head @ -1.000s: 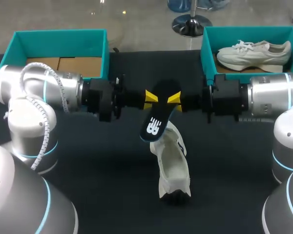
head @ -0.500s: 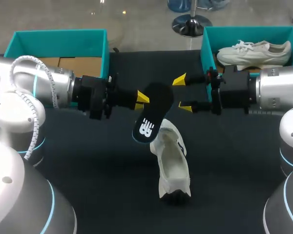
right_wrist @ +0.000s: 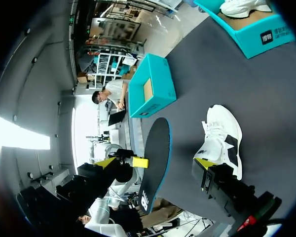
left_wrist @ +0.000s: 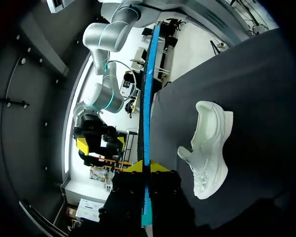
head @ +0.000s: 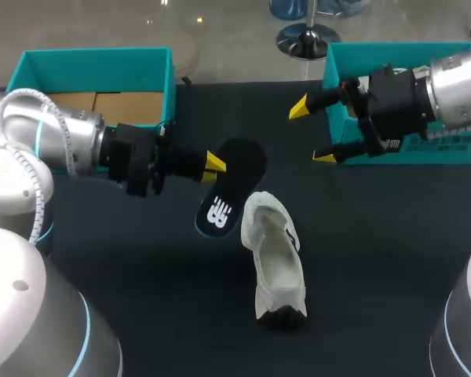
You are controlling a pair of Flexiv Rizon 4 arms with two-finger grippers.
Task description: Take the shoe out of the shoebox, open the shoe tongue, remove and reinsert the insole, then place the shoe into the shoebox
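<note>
Notably, the left gripper (head: 213, 166) was clamped on one end of the thin black foam insole with a teal edge (head: 234, 174), holding it above the dark table (head: 377, 259), just beside the white mesh shoe (head: 276, 259) resting there. The right gripper (head: 312, 132) stood with fingers apart, empty, near the teal cardboard shoebox (head: 334, 67). Judged light, limp and bendable, the insole should be supported at both ends for reinsertion

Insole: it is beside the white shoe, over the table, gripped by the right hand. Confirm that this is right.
One thing is wrong: the insole is gripped by the left hand, not the right. The head view shows the right hand open, empty and apart from it. The rest holds: the insole is beside the white shoe, over the table.
</note>
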